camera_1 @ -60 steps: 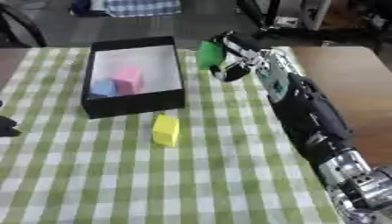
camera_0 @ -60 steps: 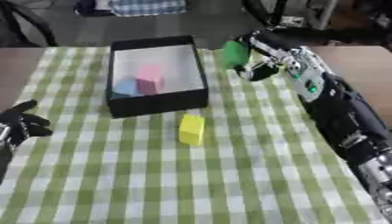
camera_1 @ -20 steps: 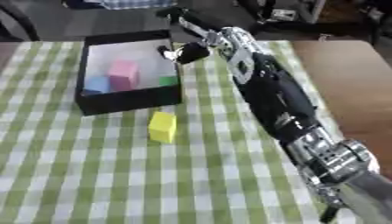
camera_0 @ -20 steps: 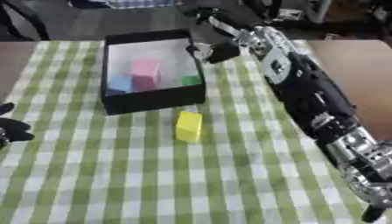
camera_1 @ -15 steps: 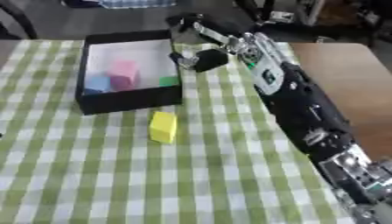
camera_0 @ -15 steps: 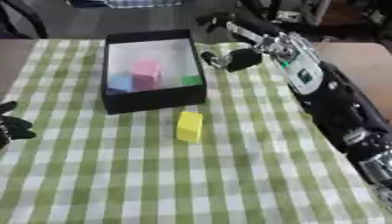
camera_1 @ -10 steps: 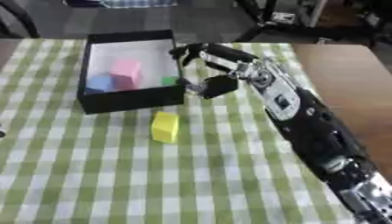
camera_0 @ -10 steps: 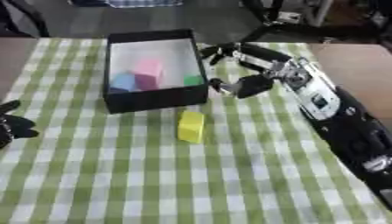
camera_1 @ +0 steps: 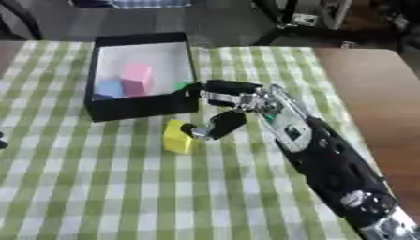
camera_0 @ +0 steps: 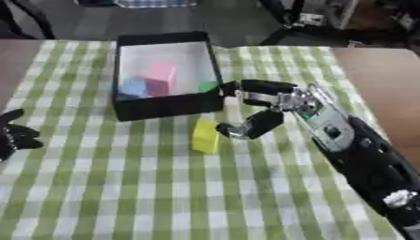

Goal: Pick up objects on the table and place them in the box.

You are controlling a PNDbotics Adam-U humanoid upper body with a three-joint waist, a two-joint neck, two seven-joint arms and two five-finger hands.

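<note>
Where the left eye view looks down on the green checked cloth, a black box holds a pink block, a blue block and a green block in its right near corner. A yellow block lies on the cloth just in front of the box. The right hand hangs beside it, fingers spread, holding nothing; the thumb tip sits close to the block. The left hand rests open at the left edge.

In the right eye view, the same hand overlaps the yellow block, though only just.
</note>
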